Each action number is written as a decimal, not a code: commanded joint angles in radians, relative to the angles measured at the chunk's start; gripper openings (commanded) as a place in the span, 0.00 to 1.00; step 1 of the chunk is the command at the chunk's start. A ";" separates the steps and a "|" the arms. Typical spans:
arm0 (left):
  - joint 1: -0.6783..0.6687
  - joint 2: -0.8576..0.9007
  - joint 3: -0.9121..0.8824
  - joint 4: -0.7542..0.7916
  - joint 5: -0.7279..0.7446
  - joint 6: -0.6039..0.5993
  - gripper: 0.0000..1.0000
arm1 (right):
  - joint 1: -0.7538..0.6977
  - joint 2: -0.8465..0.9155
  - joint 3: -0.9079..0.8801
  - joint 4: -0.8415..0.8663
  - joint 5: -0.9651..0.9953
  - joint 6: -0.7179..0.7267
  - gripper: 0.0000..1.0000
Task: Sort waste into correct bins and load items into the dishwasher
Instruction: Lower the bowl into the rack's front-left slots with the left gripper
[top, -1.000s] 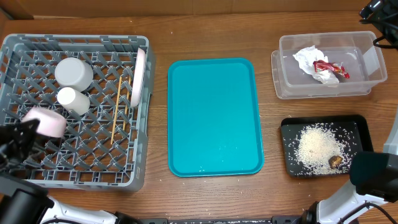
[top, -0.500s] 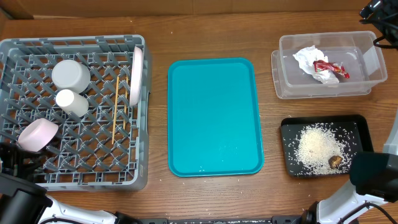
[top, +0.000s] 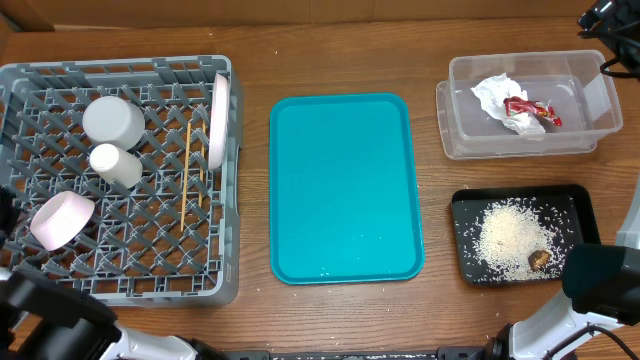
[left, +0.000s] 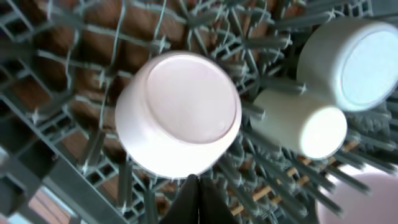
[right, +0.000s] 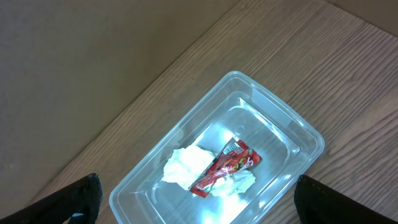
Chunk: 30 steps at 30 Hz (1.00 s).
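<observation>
The left tool (left: 198, 199) has backed off the bowl (left: 179, 112) — shut — right tool (right: 199, 200) wide.

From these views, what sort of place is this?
Probably a lab bench staged for dish clearing, not a real kitchen: a wooden table, a grey dish rack standing in for a dishwasher, a clear tub and black tray as bins.

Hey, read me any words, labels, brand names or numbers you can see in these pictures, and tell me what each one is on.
Print on the red-and-brown wrapper in the clear plastic rectangular tub: light lettering, too small and blurred to read.
No writing shows on the large grey plastic dish rack, the teal serving tray or the shallow black rectangular tray.
</observation>
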 joint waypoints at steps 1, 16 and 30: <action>-0.061 0.014 -0.031 0.032 -0.180 -0.100 0.04 | -0.001 -0.008 -0.003 0.004 0.002 0.002 1.00; -0.129 0.020 -0.205 0.204 -0.212 -0.151 0.04 | -0.001 -0.008 -0.003 0.004 0.002 0.002 1.00; -0.134 0.012 -0.089 0.000 -0.006 -0.023 0.04 | -0.001 -0.008 -0.003 0.004 0.002 0.002 1.00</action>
